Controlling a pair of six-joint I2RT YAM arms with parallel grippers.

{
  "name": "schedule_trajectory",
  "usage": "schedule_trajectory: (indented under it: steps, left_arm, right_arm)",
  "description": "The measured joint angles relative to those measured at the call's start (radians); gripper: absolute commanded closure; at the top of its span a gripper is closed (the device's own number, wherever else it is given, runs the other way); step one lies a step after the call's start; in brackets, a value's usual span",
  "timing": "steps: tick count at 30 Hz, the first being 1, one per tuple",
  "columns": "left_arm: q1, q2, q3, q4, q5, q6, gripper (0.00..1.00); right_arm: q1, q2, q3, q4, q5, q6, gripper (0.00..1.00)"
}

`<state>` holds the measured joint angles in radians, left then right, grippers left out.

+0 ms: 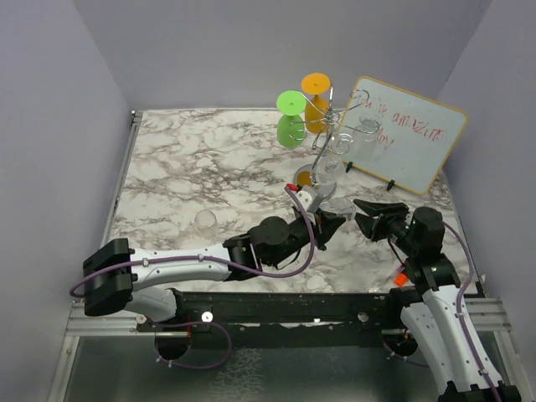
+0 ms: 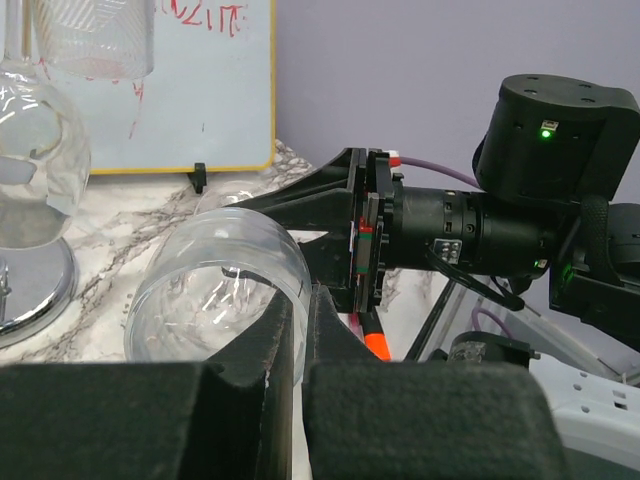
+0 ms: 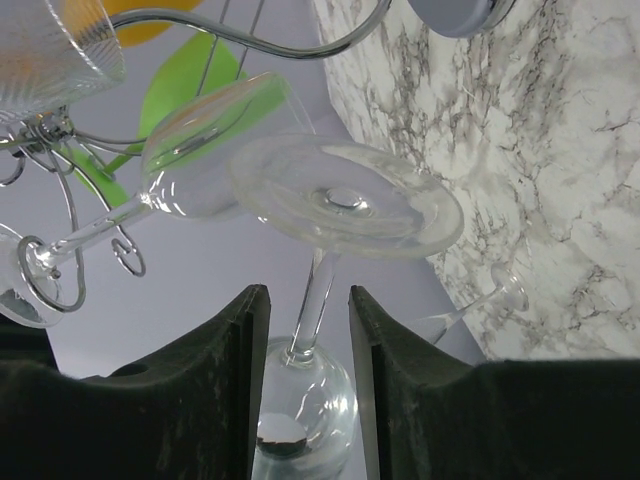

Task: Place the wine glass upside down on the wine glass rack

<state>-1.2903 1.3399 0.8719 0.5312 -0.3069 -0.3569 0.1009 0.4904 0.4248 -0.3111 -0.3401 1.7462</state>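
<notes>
The left gripper (image 2: 303,312), clamped on the bowl wall of the clear stemmed wine glass (image 2: 215,290), holds it sideways; the right gripper (image 3: 307,297) straddles the stem, fingers apart. We would close squarely on the stem before the left releases, beside the shiny chrome wire rack (image 1: 325,151)

Red "amazin" on white board (image 1: 412,138)

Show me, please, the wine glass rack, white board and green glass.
wine glass rack (image 1: 335,113), top external view, curled wires.
white board (image 1: 419,146), top external view, face.
green glass (image 1: 291,102), top external view, foot.
</notes>
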Motion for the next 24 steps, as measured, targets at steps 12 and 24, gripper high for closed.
schedule_trajectory:
  steps: [12, 24]
  left_arm:
    - [-0.002, 0.035, 0.024, 0.051, 0.003, 0.033, 1.00]
    - [-0.005, 0.025, 0.002, 0.059, 0.006, 0.018, 0.39]
  right_arm:
    - [0.000, 0.008, 0.006, 0.083, -0.017, 0.039, 0.96]
    - [-0.004, 0.015, 0.006, 0.164, 0.011, -0.040, 0.99]
